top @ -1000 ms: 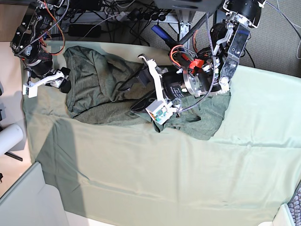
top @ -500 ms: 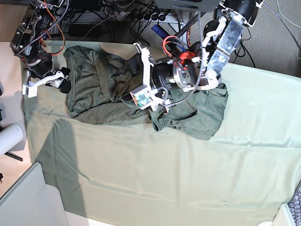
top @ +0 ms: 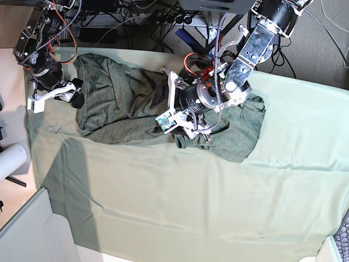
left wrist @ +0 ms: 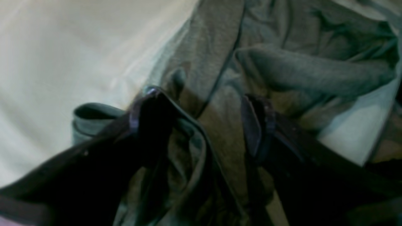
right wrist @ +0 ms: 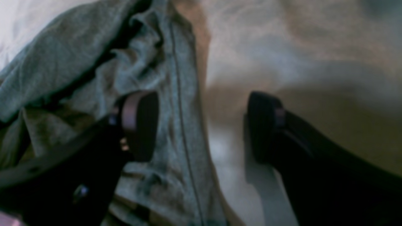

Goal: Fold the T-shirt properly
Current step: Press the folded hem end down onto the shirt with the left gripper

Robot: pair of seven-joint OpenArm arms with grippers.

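Dark grey-green, the T-shirt (top: 125, 103) lies crumpled at the far side of the pale cloth sheet (top: 191, 202). The left gripper (left wrist: 204, 125) straddles its folds, seemingly unclamped. Far left, the right gripper (right wrist: 201, 125) hovers spread over its edge.

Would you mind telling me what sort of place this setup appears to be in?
Probably a robotics lab or workshop: a table draped in a pale green cloth, tangled cables and a power strip behind it, and carpeted floor beyond.

Pale green tablecloth (top: 218, 207) in daylight, cables (top: 136, 22) and grey carpet (top: 322, 49) behind it
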